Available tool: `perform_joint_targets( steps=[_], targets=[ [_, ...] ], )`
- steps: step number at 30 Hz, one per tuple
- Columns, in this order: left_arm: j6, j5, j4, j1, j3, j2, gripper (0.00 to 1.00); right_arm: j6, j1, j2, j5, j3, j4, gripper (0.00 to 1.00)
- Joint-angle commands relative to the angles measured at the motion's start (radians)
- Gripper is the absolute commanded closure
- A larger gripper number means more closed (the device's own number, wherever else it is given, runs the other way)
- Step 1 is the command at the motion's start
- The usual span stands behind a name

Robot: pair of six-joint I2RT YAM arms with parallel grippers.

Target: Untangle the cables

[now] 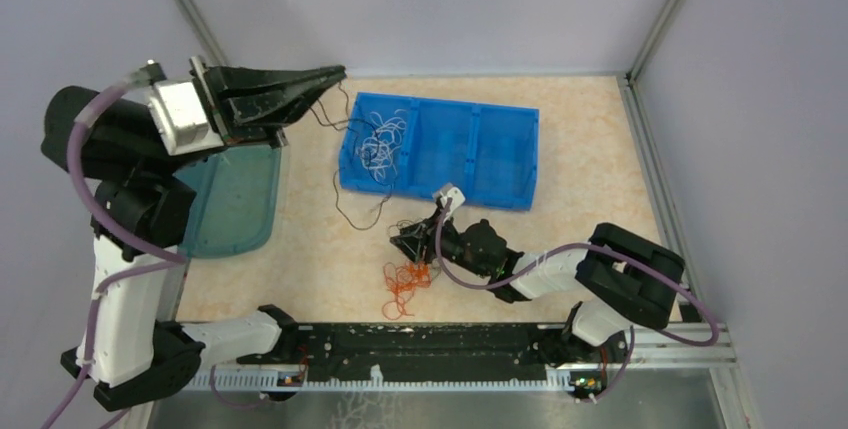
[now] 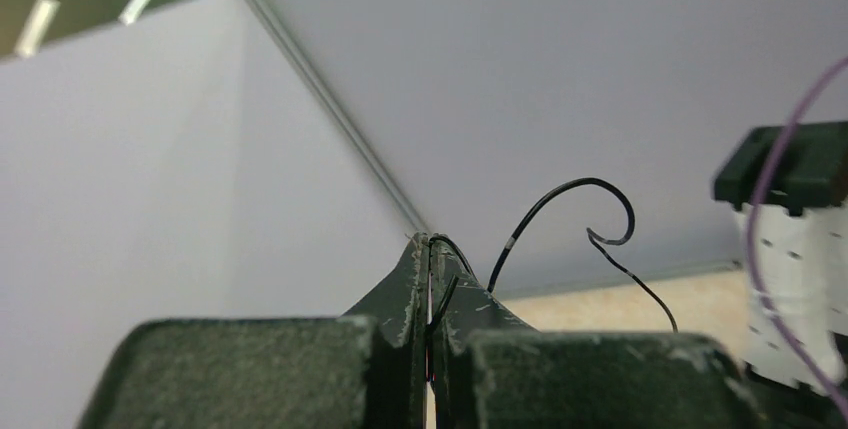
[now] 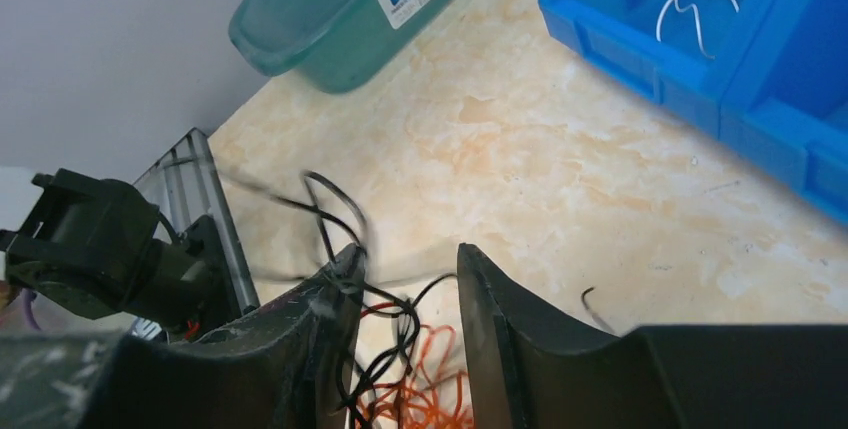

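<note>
My left gripper (image 1: 337,74) is raised at the back left, shut on a thin black cable (image 1: 338,184) that hangs down to the table beside the blue bin. In the left wrist view the jaws (image 2: 430,249) are pressed together with the black cable (image 2: 590,185) curling out of them. My right gripper (image 1: 404,243) is open and low over the table. In the right wrist view it (image 3: 408,254) straddles black strands (image 3: 398,321) that drape over its left finger, above a red-orange tangle (image 3: 432,381). The red-orange tangle (image 1: 404,284) lies on the table. White strands (image 1: 381,145) lie in the bin.
A blue bin (image 1: 500,144) with three compartments stands at the back centre; it also shows in the right wrist view (image 3: 640,49). A teal container (image 1: 235,204) stands at the left under my left arm. Walls close the back and both sides. A metal rail (image 1: 430,349) runs along the near edge.
</note>
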Motion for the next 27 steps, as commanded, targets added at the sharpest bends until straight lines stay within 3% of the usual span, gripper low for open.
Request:
perform_joint_targets(
  steps=[1,8,13,20,24,27],
  targets=[
    [0.1,-0.139,0.167,-0.002,0.082,0.02,1.0,0.027,0.005,0.015,0.023,-0.011,0.111,0.58],
    [0.287,-0.327,0.445,-0.003,0.099,0.032,1.0,0.026,0.006,0.028,0.046,-0.03,0.119,0.55],
    [0.34,-0.284,0.336,-0.002,0.151,0.053,1.0,0.011,0.006,-0.016,0.05,-0.027,0.111,0.45],
    [0.367,-0.238,0.256,-0.002,-0.125,-0.035,1.0,-0.105,-0.007,-0.265,0.112,0.085,-0.205,0.16],
    [0.345,-0.227,0.267,-0.002,-0.272,-0.064,1.0,-0.163,-0.031,-0.412,0.168,0.111,-0.363,0.09],
    [0.316,-0.225,0.284,-0.002,-0.35,-0.059,1.0,-0.179,-0.047,-0.523,0.294,0.112,-0.493,0.09]
  ],
)
